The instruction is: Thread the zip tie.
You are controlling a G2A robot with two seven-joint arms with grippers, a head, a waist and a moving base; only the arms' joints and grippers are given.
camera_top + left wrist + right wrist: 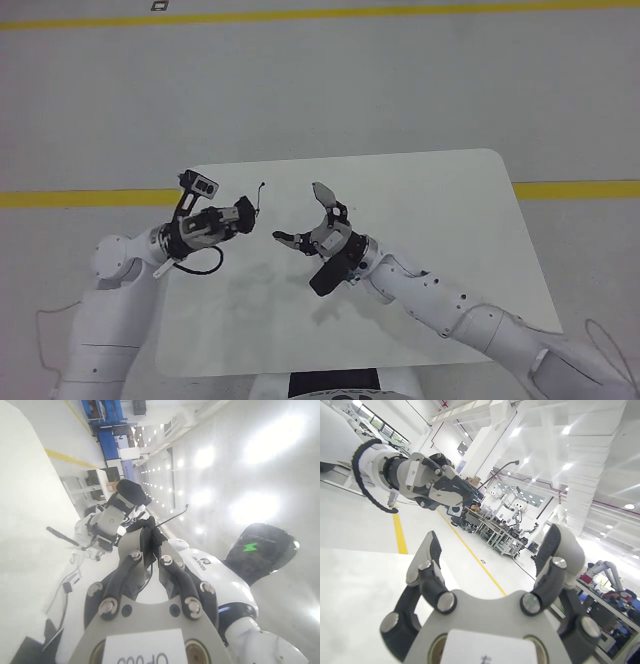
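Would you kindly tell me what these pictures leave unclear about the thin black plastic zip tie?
- Left wrist view: the lower part of the thin black plastic zip tie, hidden between the fingers of the shut grey left gripper.
- Top view: the tie's bent tip, too small to tell head from tail.
- Right wrist view: its gripped end, hidden behind the left gripper.

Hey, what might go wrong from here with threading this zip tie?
The zip tie sticks out thin and free from the shut left claw, so its tip may wobble or bend when touched. The right claw is open and empty beside it; closing off-target could miss the strip or knock it loose above the table.
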